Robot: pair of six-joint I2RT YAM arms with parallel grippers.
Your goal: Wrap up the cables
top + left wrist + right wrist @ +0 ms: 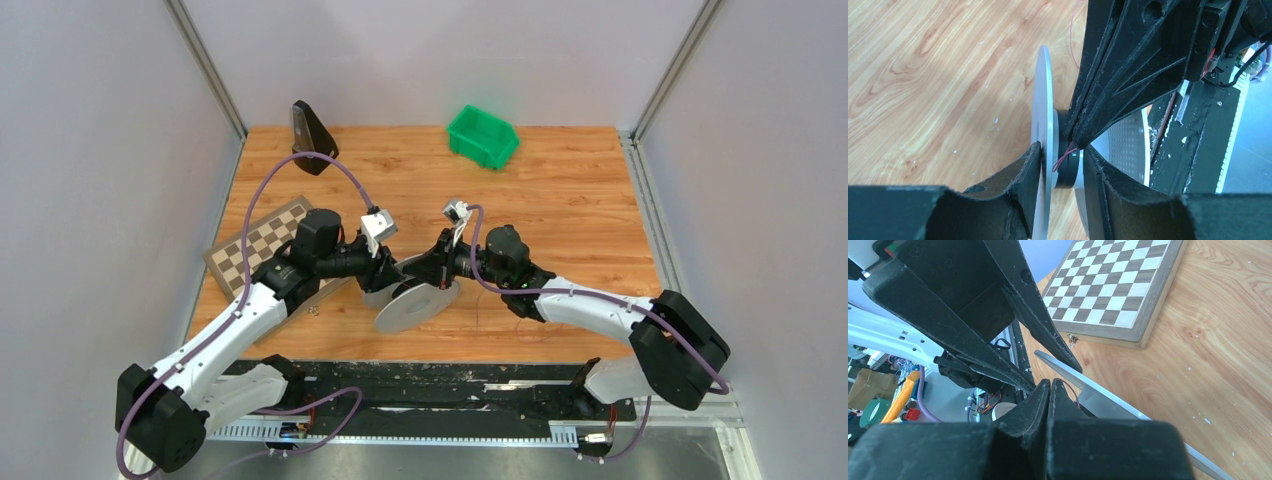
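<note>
Fingers first. Found left fingers (1015, 192) clenched across one disc of the reel (415, 306): one finger on the outer face, the other inside the gap beside the hub. Found right fingers (1034, 402) pressed shut, tip against tip, pinching the strand (1064, 159).

Largest to smallest:
- counter (560, 200): wood grain, with a chessboard (265, 235) towards its left edge, close beside the work.
- reel: mid-counter towards the near edge, between both arms, tilted in the top view. Cannot tell whether the lower rim touches the counter.
- discs (1043, 115): edge-on from the left wrist, so axis judged to run side to side across that view, along the closing line of the left fingers.
- hub (1070, 172): dark, between the discs, just below the right fingertips.
- strand: hair-thin, reddish, a short loose curve from the right pinch down onto the hub.

Relation for the next move: right fingers inside the gap, above the hub and nearer the strand; left fingers holding the reel. Judged step: laying turns on the hub. Strand to run square to the axis and between both discs; risk of riding over a rim, or slipping out of the pinch if slack
</note>
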